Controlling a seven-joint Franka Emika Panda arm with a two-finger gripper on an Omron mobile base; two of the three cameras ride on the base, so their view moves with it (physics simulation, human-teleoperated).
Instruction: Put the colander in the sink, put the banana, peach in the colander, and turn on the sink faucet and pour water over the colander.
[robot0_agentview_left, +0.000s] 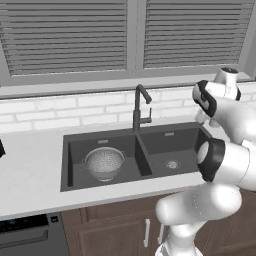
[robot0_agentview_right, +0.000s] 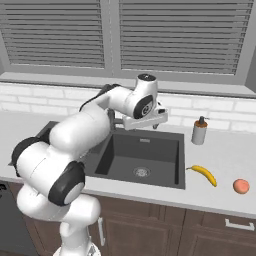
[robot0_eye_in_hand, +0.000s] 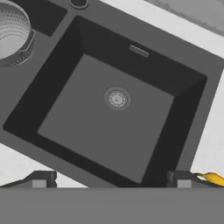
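The silver colander sits upright in the left basin of the dark double sink; its rim also shows in the hand view. On the counter to the right of the sink lie the yellow banana and, further right, the peach. The gooseneck sink faucet stands behind the divider, spout pointing right. My gripper hangs open and empty above the right basin, over its drain. The banana's tip shows just beyond one fingertip.
A soap dispenser bottle stands on the counter behind the banana, near the tiled back wall. My own arm arches over the right part of the sink. A dishwasher panel lies below the counter at the left.
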